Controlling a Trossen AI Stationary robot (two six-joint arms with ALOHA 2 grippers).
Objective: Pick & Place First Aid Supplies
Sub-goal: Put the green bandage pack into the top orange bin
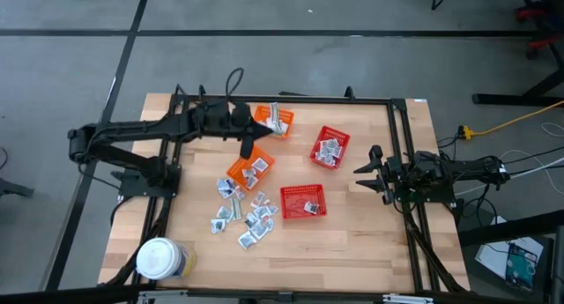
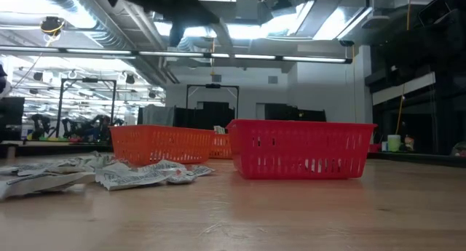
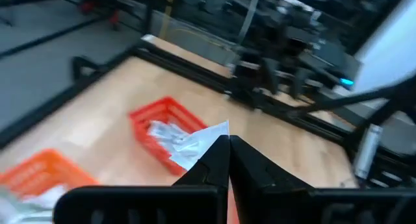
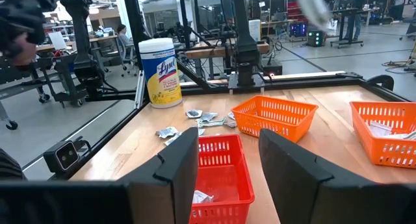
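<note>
The left claw [image 3: 227, 160] hangs above the pale wooden table [image 1: 352, 242], over the near edge of the far orange mesh basket [image 1: 251, 167]. Its two dark fingers are pressed together on a small flat silvery-white sachet [image 3: 198, 143], which sticks out just past the fingertips. In the left wrist view, a red mesh basket [image 3: 162, 130] holding a few packets lies below and beyond the pinched sachet.

The other first aid sachets [image 1: 240, 211] lie scattered loose on the table, just in front of the middle orange basket and well below the left claw, with a few more resting in the far orange basket [image 1: 275, 121] and in the two red baskets [image 1: 330, 147] [image 1: 302, 201]. A large round jar with a white lid [image 1: 160, 258] stands at the near left corner.

The right claw [image 1: 363, 174] waits at the table's right edge, well apart from the sachets, its fingers spread and holding nothing.
</note>
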